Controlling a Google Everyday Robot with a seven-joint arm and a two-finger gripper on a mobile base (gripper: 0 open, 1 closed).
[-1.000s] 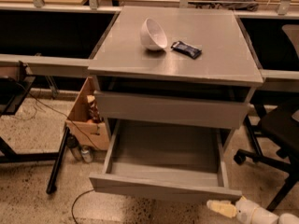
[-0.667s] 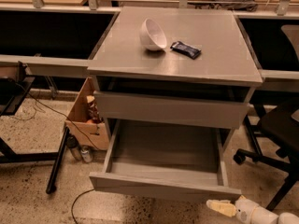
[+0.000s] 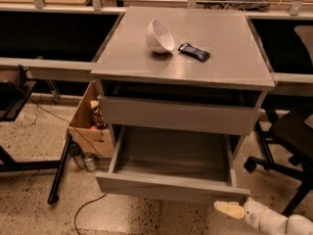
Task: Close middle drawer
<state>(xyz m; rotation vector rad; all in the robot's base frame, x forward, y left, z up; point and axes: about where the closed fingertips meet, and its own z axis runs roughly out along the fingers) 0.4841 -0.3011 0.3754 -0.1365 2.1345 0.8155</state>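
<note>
The middle drawer is pulled far out of the grey cabinet, and its plain grey inside holds nothing. Above it is the taller-fronted grey drawer, almost flush with the cabinet. The lowest drawer is hidden under the open one. My gripper, cream-tipped on a white arm, is at the bottom right. It hangs low over the floor, just below and in front of the open drawer's front right corner, and is touching it.
A white bowl and a dark snack packet lie on the cabinet top. A cardboard box and cans stand at the cabinet's left. A black office chair is close on the right. A cable trails on the floor.
My gripper has crept slightly up toward the open drawer's front right corner. The drawer has moved slightly in.
</note>
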